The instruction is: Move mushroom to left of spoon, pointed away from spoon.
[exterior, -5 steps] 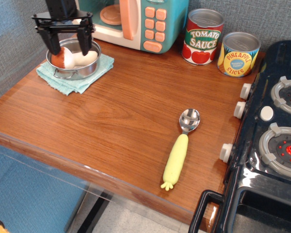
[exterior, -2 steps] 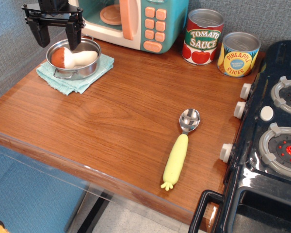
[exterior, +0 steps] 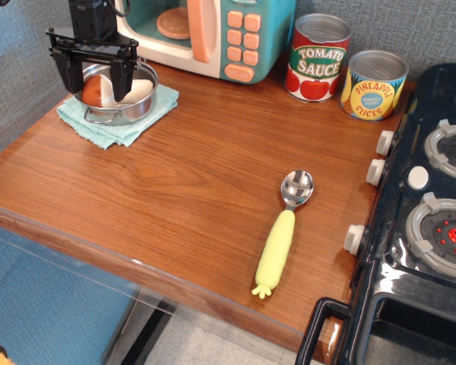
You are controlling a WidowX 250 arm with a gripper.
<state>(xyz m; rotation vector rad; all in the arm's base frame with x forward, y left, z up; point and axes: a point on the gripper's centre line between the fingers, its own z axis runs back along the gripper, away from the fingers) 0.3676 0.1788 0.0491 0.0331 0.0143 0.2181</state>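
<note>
1. At the far left rear of the wooden tabletop (exterior: 182,182), a folded teal cloth (exterior: 110,125) lies flat, and a small metal pot (exterior: 133,106) sits on it.
2. The mushroom (exterior: 106,90) lies on its side inside the pot, reddish-brown cap to the left and white stem to the right.
3. The black gripper (exterior: 93,72) hangs directly over the pot with its jaws spread apart. One finger stands at the pot's left rim and the other in front of the stem; they hold nothing, and whether either touches the mushroom cannot be told.
4. Behind the pot stands a toy microwave (exterior: 228,34), teal with a peach door and buttons.
5. Further right along the back wall stand a tomato sauce can (exterior: 318,57) and, just beside it, a pineapple slices can (exterior: 373,85).
6. The spoon (exterior: 283,230) lies on bare wood near the front right of the tabletop, well apart from the pot. Its silver bowl points toward the back and its pale-yellow handle toward the front edge, tilted slightly leftward.
7. At the right edge sits a dark toy stove (exterior: 425,220) with white knobs and grey burner rings, near the spoon's right.
</note>
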